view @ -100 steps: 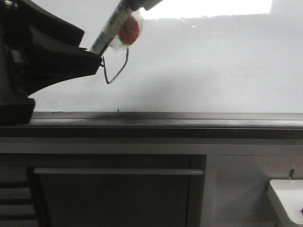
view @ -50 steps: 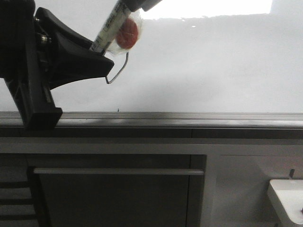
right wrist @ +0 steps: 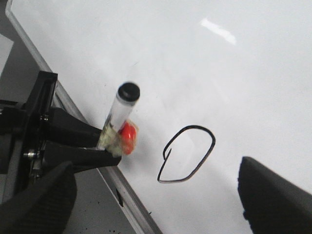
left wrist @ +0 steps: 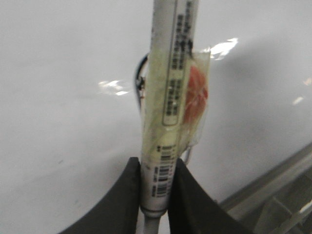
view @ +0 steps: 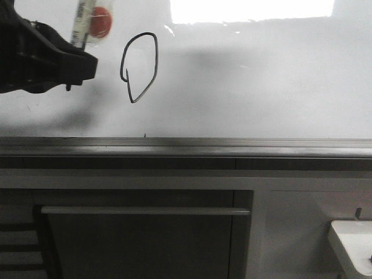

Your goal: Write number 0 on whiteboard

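With its jaws clamped on the white taped marker pen [view: 83,23], the left gripper [left wrist: 155,195] should retreat straight off the glossy white whiteboard [view: 261,81], sparing the thin black lopsided number 0 [view: 139,67] at upper left; the right gripper's [right wrist: 156,195] fingers stand wide apart, empty.

The number 0 [view: 139,67] sits on the whiteboard [view: 261,87], right of the left pincer [view: 70,61] holding the marker [view: 81,23].

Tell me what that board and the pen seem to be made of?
The whiteboard looks like glossy coated sheet: it mirrors the ceiling light. Its ledge looks like dull grey metal. The marker looks like smooth white plastic with a printed label, clamped in the left tool.
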